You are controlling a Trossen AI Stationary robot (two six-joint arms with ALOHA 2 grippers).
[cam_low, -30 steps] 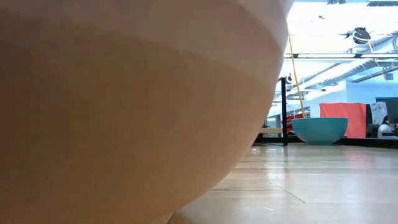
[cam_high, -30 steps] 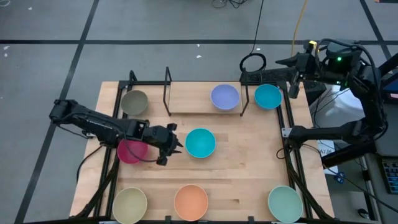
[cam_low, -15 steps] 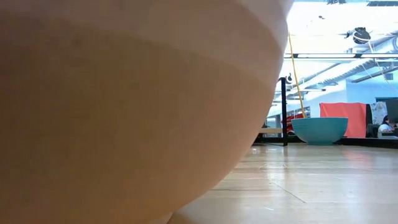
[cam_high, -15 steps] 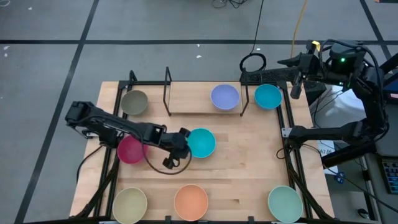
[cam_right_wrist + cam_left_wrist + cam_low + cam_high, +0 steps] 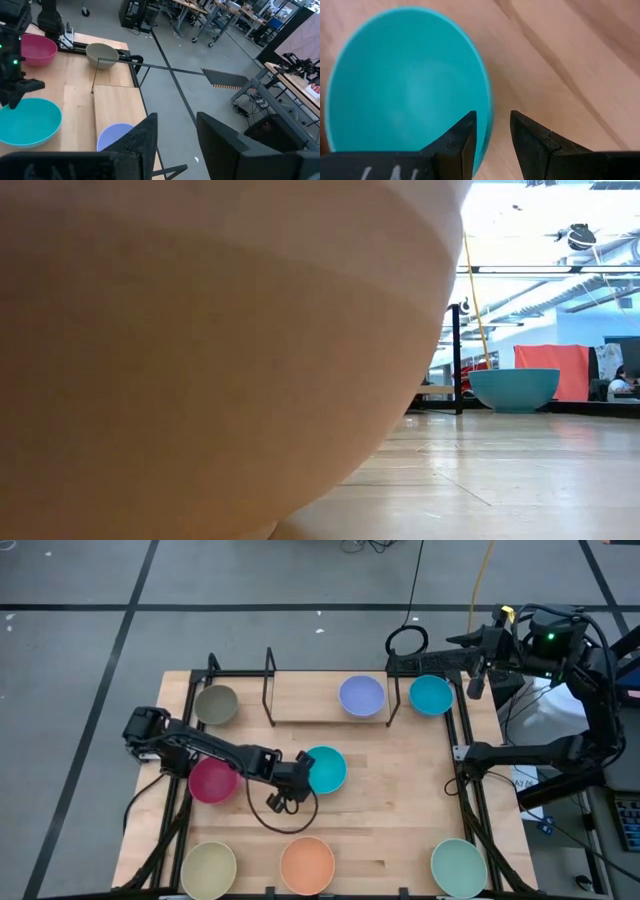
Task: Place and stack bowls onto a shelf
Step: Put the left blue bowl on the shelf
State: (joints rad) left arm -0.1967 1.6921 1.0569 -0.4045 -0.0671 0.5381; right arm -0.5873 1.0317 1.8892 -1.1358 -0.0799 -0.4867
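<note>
The cyan bowl (image 5: 325,769) (image 5: 405,80) sits on its base mid-table. My left gripper (image 5: 300,778) (image 5: 492,131) is open at the bowl's left rim, one finger over the inside and one outside, with a gap showing on both sides. The magenta bowl (image 5: 212,781) lies under the left arm. At the far edge, by the shelf's black rods (image 5: 270,690), are the olive-grey (image 5: 216,703), lavender (image 5: 361,696) and blue (image 5: 431,694) bowls. My right gripper (image 5: 470,675) (image 5: 175,135) waits open, high above the far right corner.
Cream (image 5: 208,870), orange (image 5: 307,865) and pale green (image 5: 458,866) bowls line the near edge. The orange bowl (image 5: 200,350) fills most of the low view. A cable loop (image 5: 285,810) hangs from the left wrist. Bare wood lies to the right of the cyan bowl.
My left gripper has travelled toward the table's right, from beside the magenta bowl to the cyan bowl's left rim, as the arm stretched out. The bowls have stayed in place.
</note>
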